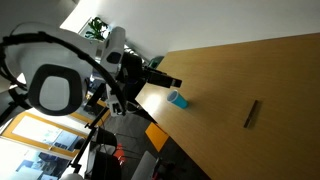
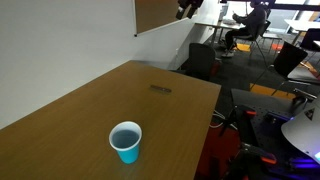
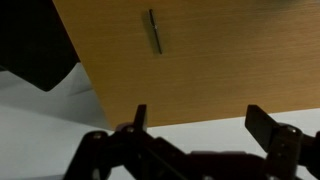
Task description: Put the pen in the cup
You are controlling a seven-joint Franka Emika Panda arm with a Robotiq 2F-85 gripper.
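The light-blue cup [image 1: 178, 99] stands upright and empty on the wooden table [image 1: 260, 75]; it also shows near the front in an exterior view [image 2: 126, 142]. The dark pen [image 1: 252, 113] lies flat on the table, well apart from the cup, and is seen in an exterior view [image 2: 160, 89] and at the top of the wrist view [image 3: 154, 31]. My gripper [image 1: 170, 80] hangs above the table's edge away from the cup. In the wrist view the gripper [image 3: 200, 125] is open and empty, with the pen far beyond the fingers.
The table's edge [image 3: 95, 85] runs diagonally under the gripper, with a white wall beyond it. Office chairs [image 2: 205, 60] and desks stand past the table's far end. A wall board [image 2: 160, 12] hangs behind.
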